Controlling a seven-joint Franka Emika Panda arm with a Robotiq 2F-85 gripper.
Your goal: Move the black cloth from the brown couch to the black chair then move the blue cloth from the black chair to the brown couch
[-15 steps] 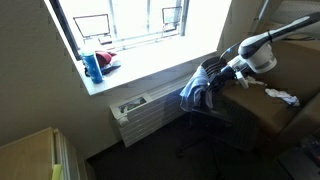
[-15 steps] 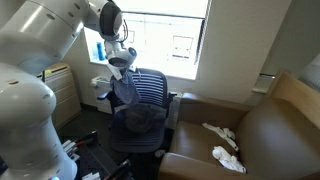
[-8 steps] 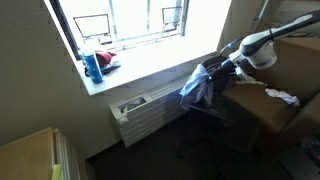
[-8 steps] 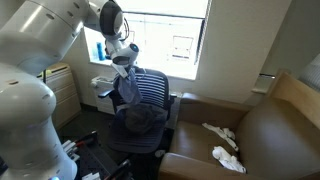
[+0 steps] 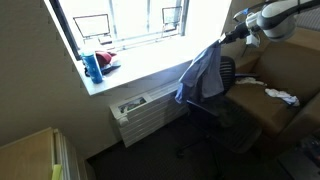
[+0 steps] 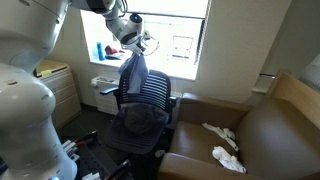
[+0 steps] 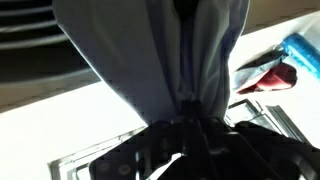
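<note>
My gripper (image 5: 229, 38) is shut on the top of the blue cloth (image 5: 203, 72) and holds it just above the black chair's backrest. The cloth hangs down in a long fold, its lower end near the chair's backrest. In an exterior view, the gripper (image 6: 135, 44) holds the cloth (image 6: 133, 76) over the chair (image 6: 150, 100). A dark cloth (image 6: 143, 118) lies heaped on the seat. The brown couch (image 6: 255, 140) stands beside the chair. In the wrist view the blue cloth (image 7: 150, 50) fills the upper middle of the frame, pinched in my gripper (image 7: 190, 128).
Two white cloths (image 6: 222, 134) (image 6: 228, 158) lie on the couch; both show in an exterior view (image 5: 281, 97). The window sill holds a blue bottle (image 5: 93, 67) and a red item (image 5: 107, 60). A radiator (image 5: 140, 108) sits under the sill.
My gripper has risen and moved toward the window side with the blue cloth, lifting it off the chair's backrest so that it now hangs stretched out.
</note>
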